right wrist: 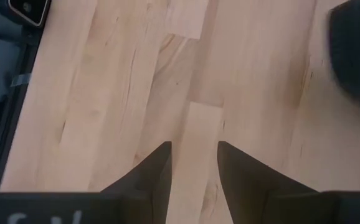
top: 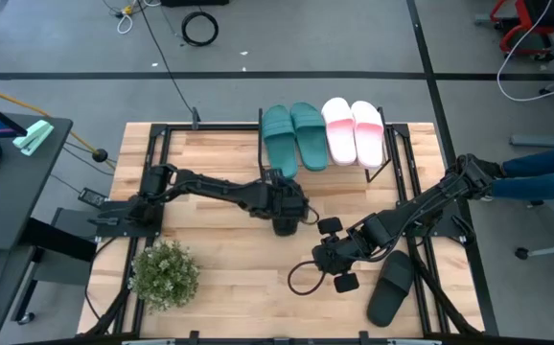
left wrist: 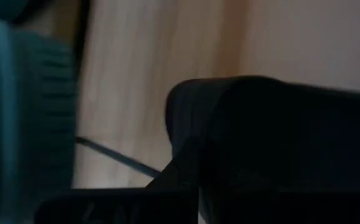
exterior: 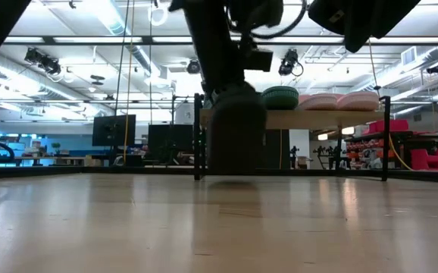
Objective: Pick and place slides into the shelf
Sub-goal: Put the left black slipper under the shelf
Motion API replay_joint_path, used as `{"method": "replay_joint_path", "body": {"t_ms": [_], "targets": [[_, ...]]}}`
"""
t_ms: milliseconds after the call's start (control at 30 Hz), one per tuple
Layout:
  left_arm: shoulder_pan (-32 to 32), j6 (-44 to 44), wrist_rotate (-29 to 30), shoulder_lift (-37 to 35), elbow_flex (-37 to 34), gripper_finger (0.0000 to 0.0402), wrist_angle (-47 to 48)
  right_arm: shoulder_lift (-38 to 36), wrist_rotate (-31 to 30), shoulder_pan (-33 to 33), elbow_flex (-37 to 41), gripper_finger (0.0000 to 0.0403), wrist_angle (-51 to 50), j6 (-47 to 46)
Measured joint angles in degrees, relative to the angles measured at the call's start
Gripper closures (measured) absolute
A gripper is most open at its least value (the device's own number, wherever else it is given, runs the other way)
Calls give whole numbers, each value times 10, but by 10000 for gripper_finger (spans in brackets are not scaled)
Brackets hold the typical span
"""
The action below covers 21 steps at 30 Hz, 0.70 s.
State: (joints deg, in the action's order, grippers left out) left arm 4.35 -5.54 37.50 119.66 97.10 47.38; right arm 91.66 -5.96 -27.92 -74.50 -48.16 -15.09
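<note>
The shelf stands at the table's far middle. Two teal slides and two pink slides lie on its plank top. My left gripper is just in front of the shelf, shut on a black slide that hangs upright below it. A second black slide lies flat on the table at the near right. My right gripper is open and empty over bare table, left of that slide. My left gripper holds the black slide by its upper end from above. The gripper itself hides the place of contact. The slide hangs upright below the fingers, its lower end close over the table; whether it touches, I cannot tell.
A small potted plant stands at the near left. The shelf's black wire legs stand right behind the hanging slide. A person's legs show beyond the table's right edge. Bare tabletop lies between the two arms.
</note>
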Motion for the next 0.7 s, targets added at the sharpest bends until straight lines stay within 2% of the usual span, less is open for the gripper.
{"method": "replay_joint_path", "body": {"t_ms": [333, 533, 700], "targets": [[-67, 26, 0, 13, 0, 393, -5, 0, 0, 0, 0, 268, 0, -63], [-76, 35, 5, 50, 2, 392, -23, 0, -1, 0, 0, 268, 2, -63], [-69, 33, 9, 64, 2, 374, -29, 0, -5, 0, 0, 268, 2, -63]]}}
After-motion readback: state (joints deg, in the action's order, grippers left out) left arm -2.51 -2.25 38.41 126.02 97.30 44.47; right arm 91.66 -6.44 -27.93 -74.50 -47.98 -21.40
